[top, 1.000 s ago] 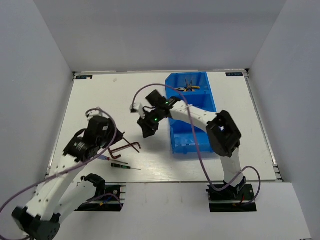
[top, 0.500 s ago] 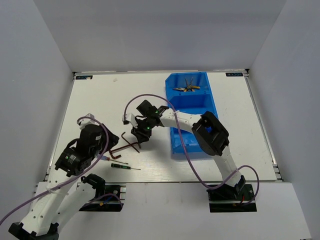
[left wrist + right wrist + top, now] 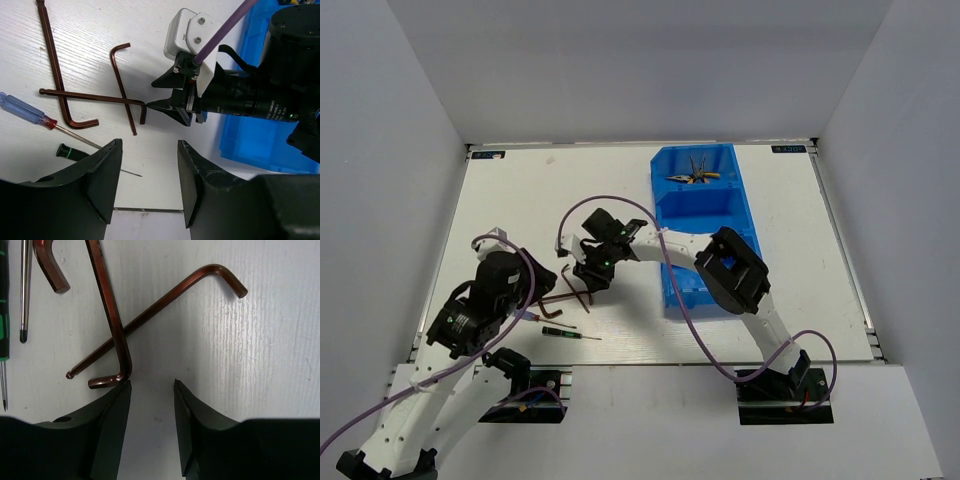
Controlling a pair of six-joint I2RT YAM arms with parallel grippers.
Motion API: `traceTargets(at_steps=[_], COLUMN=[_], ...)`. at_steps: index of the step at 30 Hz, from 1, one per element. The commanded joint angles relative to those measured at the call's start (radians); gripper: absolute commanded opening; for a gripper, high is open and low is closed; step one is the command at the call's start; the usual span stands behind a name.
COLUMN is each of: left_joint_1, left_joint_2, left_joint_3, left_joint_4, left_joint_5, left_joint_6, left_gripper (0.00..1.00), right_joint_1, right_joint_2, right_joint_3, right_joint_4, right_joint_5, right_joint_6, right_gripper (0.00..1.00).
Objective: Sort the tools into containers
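Three dark brown hex keys (image 3: 92, 96) lie crossed on the white table. My right gripper (image 3: 152, 385) stands open just over them; its left fingertip (image 3: 125, 390) touches the bend of one hex key (image 3: 112, 330), with only bare table between the jaws. In the top view the right gripper (image 3: 586, 282) is beside the hex keys (image 3: 560, 295). My left gripper (image 3: 150, 145) is open and empty, high over the table by the keys. A blue-handled screwdriver (image 3: 20, 107) and a black-handled one (image 3: 70, 151) lie on the near side of the keys. Yellow-handled pliers (image 3: 695, 178) rest in the far compartment of the blue bin (image 3: 742, 205).
The right arm's forearm stretches from the bin leftward over the table, covering part of the bin's near compartment. The black screwdriver (image 3: 560, 333) lies close to the table's front edge. Grey walls enclose the table on three sides.
My right gripper has moved left and down from beside the bin onto the hex keys, its jaws somewhat wider. My left arm has drawn back toward the near left.
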Motion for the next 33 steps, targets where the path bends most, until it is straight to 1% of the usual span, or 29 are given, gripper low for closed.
traceTargets(at_steps=[1,4,7,9,11,19,24,33], left_joint_1=[0.004,0.004,0.004,0.004,0.004,0.004,0.004,0.004], left_joint_2=[-0.022,-0.042,-0.051,-0.051,-0.051,-0.073,-0.082,-0.082], left_joint_3=[0.008,0.008,0.008,0.008,0.008,0.017,-0.001,-0.001], left_joint_4=[-0.026,-0.035,-0.035,-0.035,-0.035,-0.06,-0.06,-0.051], left_joint_5=[-0.01,-0.01,-0.02,-0.02,-0.02,-0.029,-0.029,-0.02], left_joint_6=[0.002,-0.008,-0.008,-0.008,-0.008,-0.017,-0.017,-0.017], left_gripper=[0.58,0.58,0.58,0.58,0.58,0.58,0.58,0.58], right_joint_1=[0.005,-0.004,0.005,0.007,0.019,0.039,0.042,0.042], right_joint_2=[-0.001,-0.031,-0.063,-0.061,-0.045,-0.008,0.002,0.044], right_joint_3=[0.05,0.07,0.084,0.099,0.107,0.096,0.067,0.065], right_joint_4=[0.028,0.039,0.03,0.018,0.005,-0.011,-0.018,-0.016], right_joint_5=[0.029,0.037,0.015,-0.023,-0.028,-0.039,-0.022,0.015], right_joint_6=[0.057,0.109,0.13,0.136,0.144,0.115,0.084,0.048], right_gripper=[0.45,0.42,0.42,0.42,0.42,0.42,0.42,0.42])
